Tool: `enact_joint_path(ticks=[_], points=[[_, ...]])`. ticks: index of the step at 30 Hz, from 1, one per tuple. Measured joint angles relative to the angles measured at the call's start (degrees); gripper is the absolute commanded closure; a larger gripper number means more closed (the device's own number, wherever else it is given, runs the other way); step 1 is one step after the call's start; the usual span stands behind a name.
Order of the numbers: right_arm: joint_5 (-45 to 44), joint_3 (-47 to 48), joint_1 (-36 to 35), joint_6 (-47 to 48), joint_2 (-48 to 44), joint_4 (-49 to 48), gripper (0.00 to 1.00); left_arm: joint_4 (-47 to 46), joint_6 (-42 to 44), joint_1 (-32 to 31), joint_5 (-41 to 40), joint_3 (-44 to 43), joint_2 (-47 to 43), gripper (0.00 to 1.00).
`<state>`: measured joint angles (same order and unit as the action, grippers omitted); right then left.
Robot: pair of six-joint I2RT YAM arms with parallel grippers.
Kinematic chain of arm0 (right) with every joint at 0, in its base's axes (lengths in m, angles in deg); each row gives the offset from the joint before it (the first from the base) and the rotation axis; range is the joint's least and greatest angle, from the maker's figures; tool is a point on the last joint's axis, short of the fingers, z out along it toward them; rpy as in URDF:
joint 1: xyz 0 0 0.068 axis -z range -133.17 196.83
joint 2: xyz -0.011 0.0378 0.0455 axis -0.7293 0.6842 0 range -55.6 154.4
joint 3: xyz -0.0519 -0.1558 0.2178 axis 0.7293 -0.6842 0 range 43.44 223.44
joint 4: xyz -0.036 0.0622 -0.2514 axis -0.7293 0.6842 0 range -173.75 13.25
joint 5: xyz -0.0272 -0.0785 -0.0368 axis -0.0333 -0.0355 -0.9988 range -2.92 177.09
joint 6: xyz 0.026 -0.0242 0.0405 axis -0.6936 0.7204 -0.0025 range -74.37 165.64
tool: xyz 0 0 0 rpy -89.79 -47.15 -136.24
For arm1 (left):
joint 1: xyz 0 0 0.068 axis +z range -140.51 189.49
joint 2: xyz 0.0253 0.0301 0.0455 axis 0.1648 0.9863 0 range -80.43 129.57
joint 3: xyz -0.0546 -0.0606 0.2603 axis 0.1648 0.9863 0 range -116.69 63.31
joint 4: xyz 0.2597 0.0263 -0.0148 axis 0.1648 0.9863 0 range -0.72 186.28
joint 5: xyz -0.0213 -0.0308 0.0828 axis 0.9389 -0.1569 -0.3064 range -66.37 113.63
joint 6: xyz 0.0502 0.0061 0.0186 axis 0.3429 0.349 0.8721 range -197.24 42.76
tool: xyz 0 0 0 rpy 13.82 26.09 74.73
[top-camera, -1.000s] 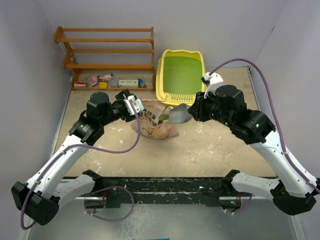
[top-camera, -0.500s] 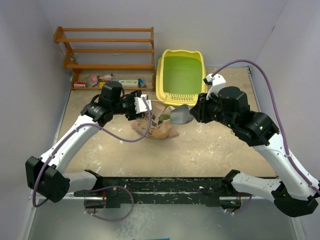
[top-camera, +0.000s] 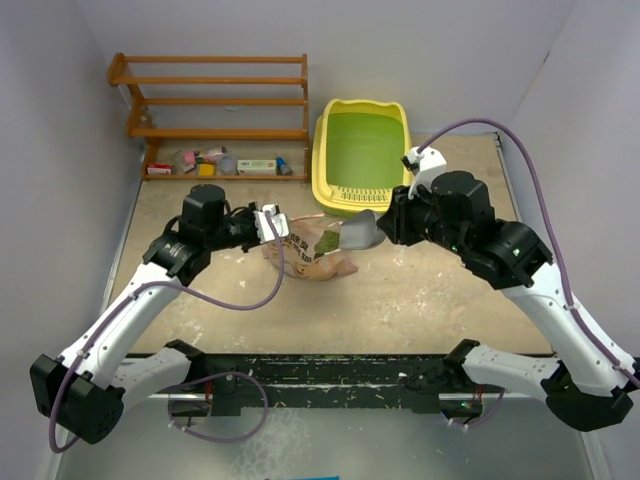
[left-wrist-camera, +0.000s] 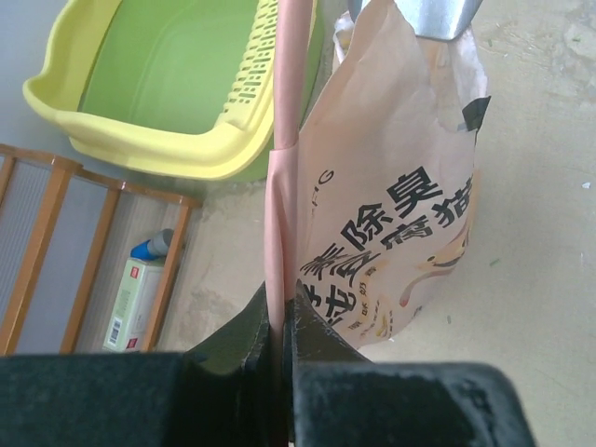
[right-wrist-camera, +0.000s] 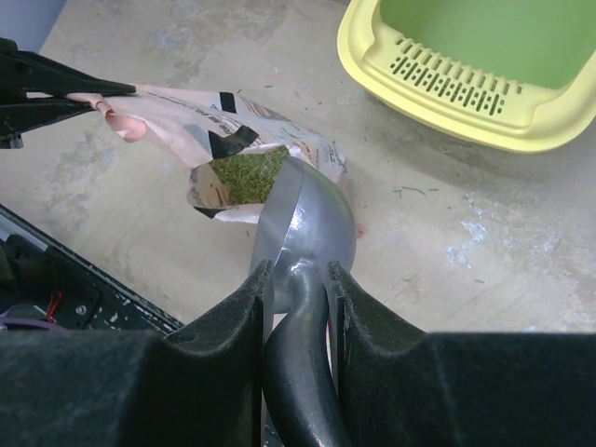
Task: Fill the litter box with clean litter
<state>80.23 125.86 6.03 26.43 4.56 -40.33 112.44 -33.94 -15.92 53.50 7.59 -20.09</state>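
The litter box (top-camera: 355, 190) is sitting far-centre on the bench (top-camera: 420, 300). The clean litter (right-wrist-camera: 244, 177) is lying inside the pink bag (left-wrist-camera: 400, 205) just nearer. The left pincer (left-wrist-camera: 282, 312) is clamping the bag's edge. The right pincer (right-wrist-camera: 298, 275) is gripping the grey scoop (right-wrist-camera: 312, 219) by its handle, bowl touching the bag's mouth.

Place: a robot lab bench, not a home.
Enclosure: plain pale walls (top-camera: 50, 120) box in a scuffed table (top-camera: 420, 300).
Rig: left arm (top-camera: 120, 320) and right arm (top-camera: 560, 300) bolted down, purple cable (top-camera: 480, 121) trailing.
Props: wooden shelf (top-camera: 215, 101), litter box (top-camera: 355, 192).
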Motion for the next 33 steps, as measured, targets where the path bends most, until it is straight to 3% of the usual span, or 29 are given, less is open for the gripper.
enact_joint_path(ticks=[6,22,33], points=[[1.38,0.0,0.0,-0.09,3.1,-1.03,1.0,-6.43,-4.26,0.0,-0.33,5.01,-2.58,1.0],[4.9,-0.52,-0.02,-2.36,11.45,-5.25,1.0,-13.14,-12.83,0.0,1.51,10.54,-6.45,1.0],[2.71,1.27,-0.24,-3.56,19.98,-4.26,1.0,-19.04,-18.14,-0.76,1.33,14.38,-8.41,1.0]])
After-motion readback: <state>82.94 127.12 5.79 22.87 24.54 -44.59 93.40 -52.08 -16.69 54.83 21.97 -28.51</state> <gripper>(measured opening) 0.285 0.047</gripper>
